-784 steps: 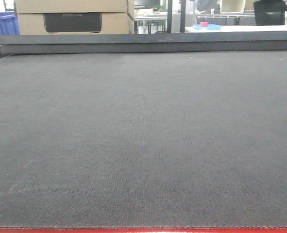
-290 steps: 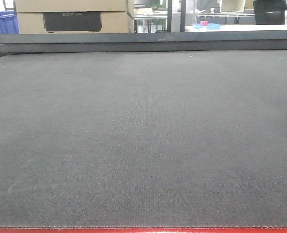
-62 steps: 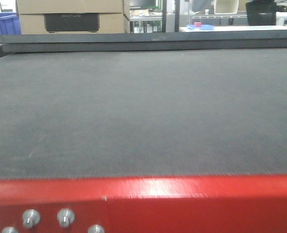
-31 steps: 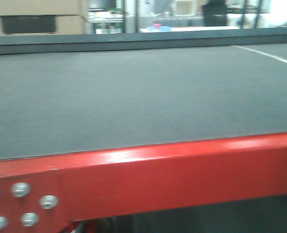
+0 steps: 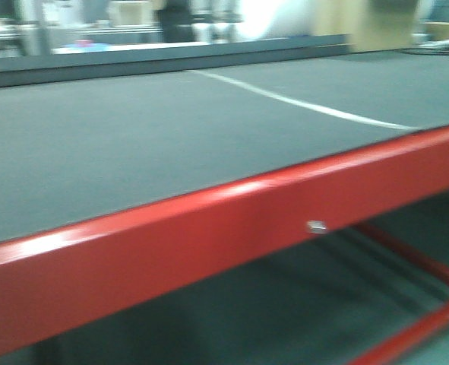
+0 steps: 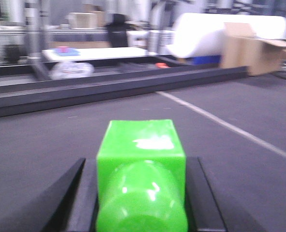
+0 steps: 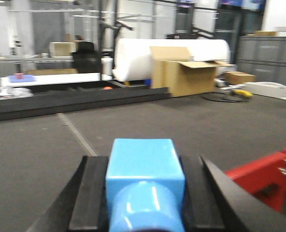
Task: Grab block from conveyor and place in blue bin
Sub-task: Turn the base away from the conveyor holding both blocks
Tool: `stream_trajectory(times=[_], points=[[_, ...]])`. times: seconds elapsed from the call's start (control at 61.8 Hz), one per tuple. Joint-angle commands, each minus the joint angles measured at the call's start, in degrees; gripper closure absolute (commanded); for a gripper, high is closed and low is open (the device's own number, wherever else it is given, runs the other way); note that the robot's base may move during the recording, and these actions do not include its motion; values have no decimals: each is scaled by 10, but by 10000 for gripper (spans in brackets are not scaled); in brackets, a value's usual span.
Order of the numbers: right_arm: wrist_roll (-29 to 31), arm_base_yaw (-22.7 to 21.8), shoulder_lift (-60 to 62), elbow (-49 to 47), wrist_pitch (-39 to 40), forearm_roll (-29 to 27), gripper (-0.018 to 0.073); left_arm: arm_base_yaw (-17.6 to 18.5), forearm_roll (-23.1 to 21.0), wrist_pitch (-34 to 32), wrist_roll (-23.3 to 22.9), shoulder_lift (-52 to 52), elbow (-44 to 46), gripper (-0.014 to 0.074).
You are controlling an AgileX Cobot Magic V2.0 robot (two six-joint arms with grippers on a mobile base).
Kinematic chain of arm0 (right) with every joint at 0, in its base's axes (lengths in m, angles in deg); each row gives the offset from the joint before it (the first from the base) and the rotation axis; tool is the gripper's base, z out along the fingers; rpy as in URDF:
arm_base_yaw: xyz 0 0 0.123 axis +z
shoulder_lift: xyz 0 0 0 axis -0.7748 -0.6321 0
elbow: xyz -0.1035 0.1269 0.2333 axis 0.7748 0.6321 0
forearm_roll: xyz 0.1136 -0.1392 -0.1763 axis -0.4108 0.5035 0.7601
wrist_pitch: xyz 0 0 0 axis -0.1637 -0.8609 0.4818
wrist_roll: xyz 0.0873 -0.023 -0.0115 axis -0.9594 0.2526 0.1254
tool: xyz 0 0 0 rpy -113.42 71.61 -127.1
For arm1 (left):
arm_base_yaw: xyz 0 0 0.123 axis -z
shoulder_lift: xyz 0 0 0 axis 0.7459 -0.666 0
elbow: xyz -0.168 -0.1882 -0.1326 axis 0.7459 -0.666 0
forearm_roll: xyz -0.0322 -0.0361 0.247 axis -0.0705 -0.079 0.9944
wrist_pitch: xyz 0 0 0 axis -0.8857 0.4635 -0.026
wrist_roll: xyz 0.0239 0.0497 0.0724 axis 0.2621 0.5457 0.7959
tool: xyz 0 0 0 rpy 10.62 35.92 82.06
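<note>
A green block [image 6: 142, 154] is clamped between the left jaws, which are closed against its two sides, and is held over the conveyor [image 6: 31, 145] belt. A blue block [image 7: 145, 162] is gripped the same way by the right jaws, near the red frame [image 7: 263, 176] at the belt's edge. Both blocks are judged to be held clear of the belt, ready to be taken to the bin. The bin is not seen in any view. The front view is blurred.
</note>
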Motion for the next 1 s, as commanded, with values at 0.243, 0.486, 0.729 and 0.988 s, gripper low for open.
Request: stream_trajectory(times=[0.243,0.486,0.729,0.988], points=[[5,1,3,-4,8,1,720,5,-1,-10,-3,2,1,707],[5,1,3,-4,8,1,720,5,-1,-10,-3,2,1,707],[5,1,3,-4,8,1,720,5,-1,-10,-3,2,1,707],[5,1,3,-4,8,1,721,5,-1,-10,-3,2,1,707]])
